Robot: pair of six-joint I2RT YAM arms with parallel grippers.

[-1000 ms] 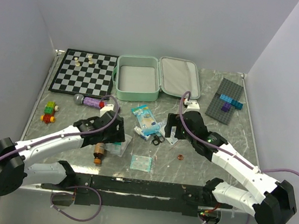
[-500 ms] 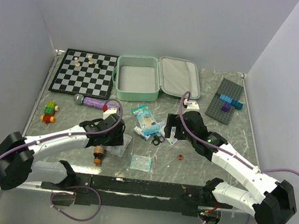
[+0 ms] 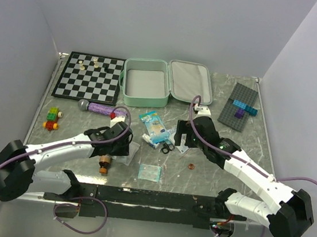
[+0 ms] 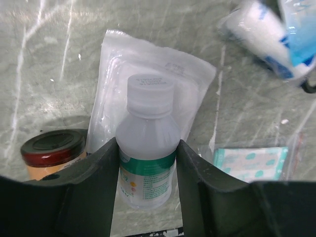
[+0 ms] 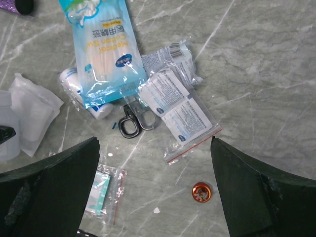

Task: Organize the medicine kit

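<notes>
my left gripper (image 4: 147, 144) part-open, fingers (image 4: 94, 187) on both sides of white plastic bottle (image 4: 147, 118); smooth body may slip, or lift drags the clear pouch (image 4: 121, 61) beneath; medicine kit (image 3: 143, 99) open at back centre; my right gripper (image 5: 154, 143) wide open, empty

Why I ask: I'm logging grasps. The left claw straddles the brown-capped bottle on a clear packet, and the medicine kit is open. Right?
Wrong bottle. The left wrist view shows the left claw straddling the white-capped bottle on a clear packet; the brown-capped bottle sits beside it. The medicine kit is open.
</notes>
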